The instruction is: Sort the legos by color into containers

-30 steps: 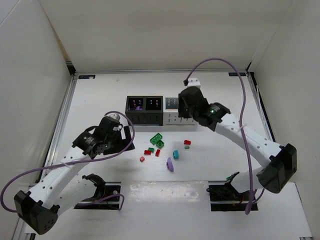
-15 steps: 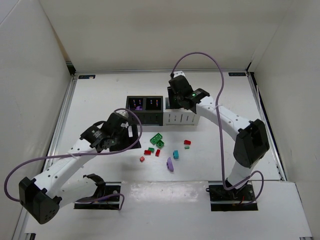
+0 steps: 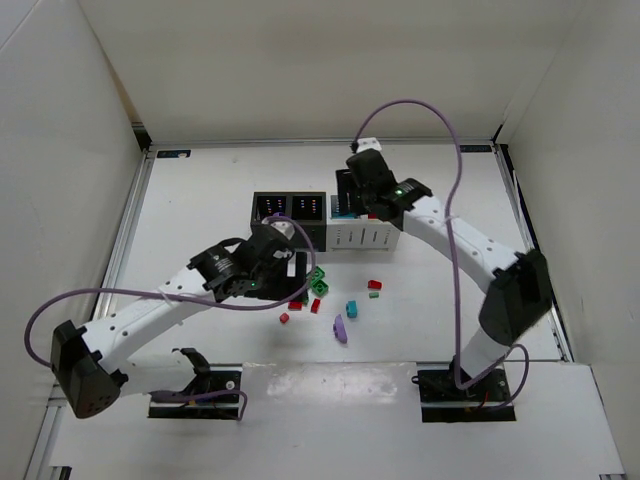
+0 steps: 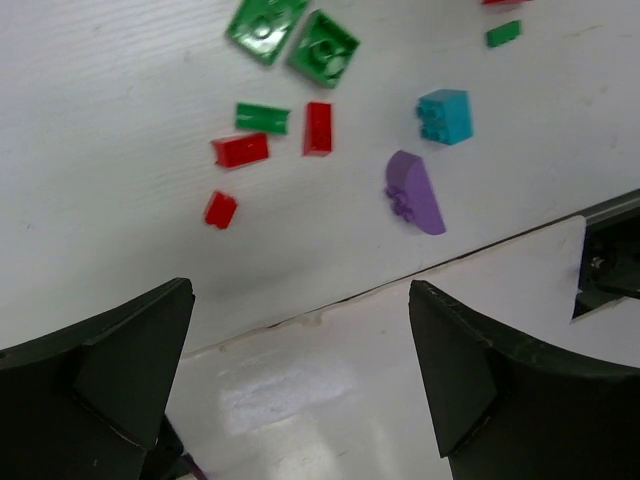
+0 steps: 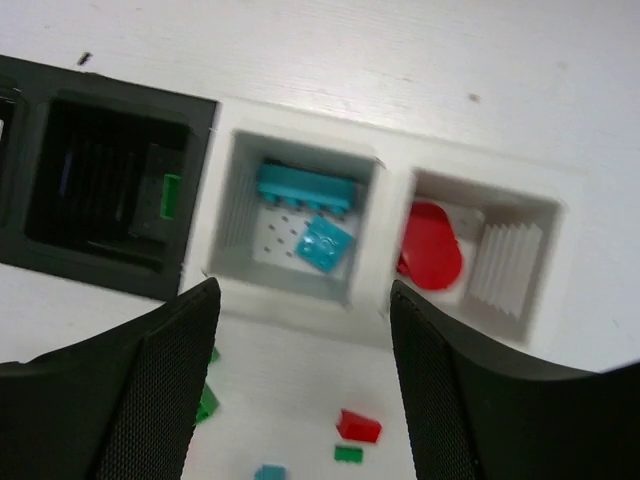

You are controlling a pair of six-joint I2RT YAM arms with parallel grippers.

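three white walls (image 3: pixel 300 70), white table (image 3: pixel 200 200), scattered legos (image 3: pixel 351 309)

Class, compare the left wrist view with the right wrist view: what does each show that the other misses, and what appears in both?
Only the left wrist view shows the purple piece and the three loose red bricks near it. Only the right wrist view shows the containers, with teal bricks in one white bin and a red piece in the next. Both show the white table, the loose teal brick and the small green brick.
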